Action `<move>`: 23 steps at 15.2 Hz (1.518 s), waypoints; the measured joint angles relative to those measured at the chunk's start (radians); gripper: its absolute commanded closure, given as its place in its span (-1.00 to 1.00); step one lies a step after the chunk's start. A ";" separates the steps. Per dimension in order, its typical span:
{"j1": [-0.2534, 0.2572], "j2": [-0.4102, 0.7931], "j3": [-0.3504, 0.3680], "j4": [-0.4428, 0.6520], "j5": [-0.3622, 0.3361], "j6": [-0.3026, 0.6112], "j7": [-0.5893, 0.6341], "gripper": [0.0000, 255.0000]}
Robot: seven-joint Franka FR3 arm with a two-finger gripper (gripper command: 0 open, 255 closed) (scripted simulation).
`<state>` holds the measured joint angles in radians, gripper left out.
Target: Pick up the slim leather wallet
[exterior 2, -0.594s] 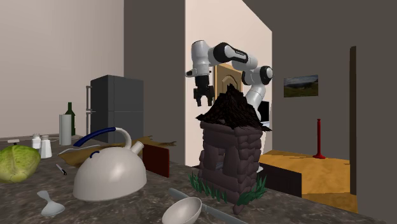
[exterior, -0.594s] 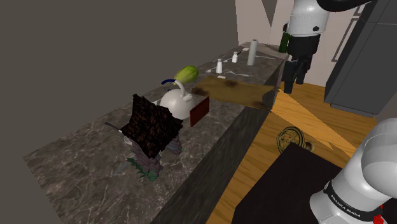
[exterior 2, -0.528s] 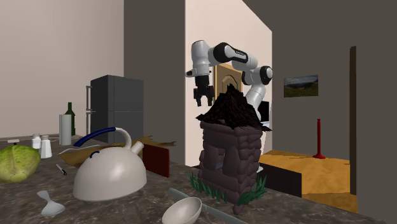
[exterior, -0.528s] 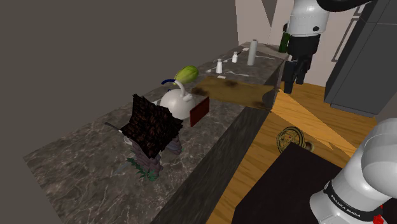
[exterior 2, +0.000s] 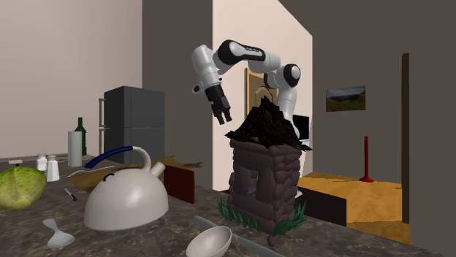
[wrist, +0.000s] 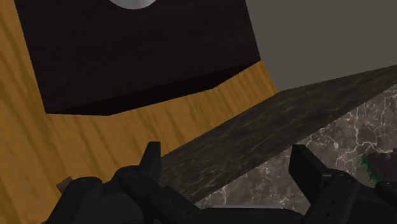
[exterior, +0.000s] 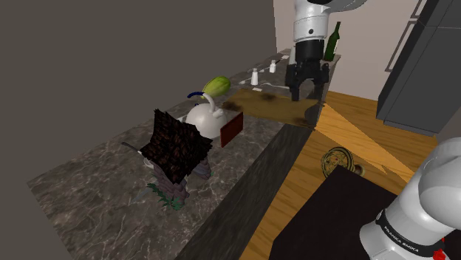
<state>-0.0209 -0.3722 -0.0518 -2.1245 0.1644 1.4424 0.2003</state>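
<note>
The wallet (exterior: 231, 128) is a thin reddish-brown slab standing on edge beside the white kettle (exterior: 203, 117), near the counter's front edge. In the second exterior view the wallet (exterior 2: 180, 182) stands just right of the kettle (exterior 2: 124, 197). My gripper (exterior: 306, 87) hangs open above the far end of the wooden board (exterior: 270, 107), well beyond the wallet and empty. It shows high above the counter as the gripper (exterior 2: 223, 115) in the second exterior view. In the wrist view the gripper (wrist: 228, 165) has its fingers wide apart over the counter edge (wrist: 305, 127).
A dark-roofed model house (exterior: 176, 151) stands nearest the camera, with a green cabbage (exterior: 216, 86) behind the kettle. Shakers (exterior: 255, 76) and a bottle (exterior: 333, 43) sit at the counter's far end. A spoon (exterior 2: 212, 241) lies in front. The dark stand (exterior: 332, 221) is on the wooden floor.
The arm has swung toward the shoulder view's left, bringing the gripper from over the floor past the counter's end to above the board. The fingers stayed open. The wallet has not moved.
</note>
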 measured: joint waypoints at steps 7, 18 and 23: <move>-0.031 0.350 -0.044 0.271 0.225 -0.080 0.199 -1.00; -0.149 0.871 -0.088 0.675 0.623 -0.177 0.508 -1.00; -0.214 1.054 -0.080 0.787 0.792 -0.170 0.655 -1.00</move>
<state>-0.2351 0.6822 -0.1318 -1.3373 0.9559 1.2724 0.8550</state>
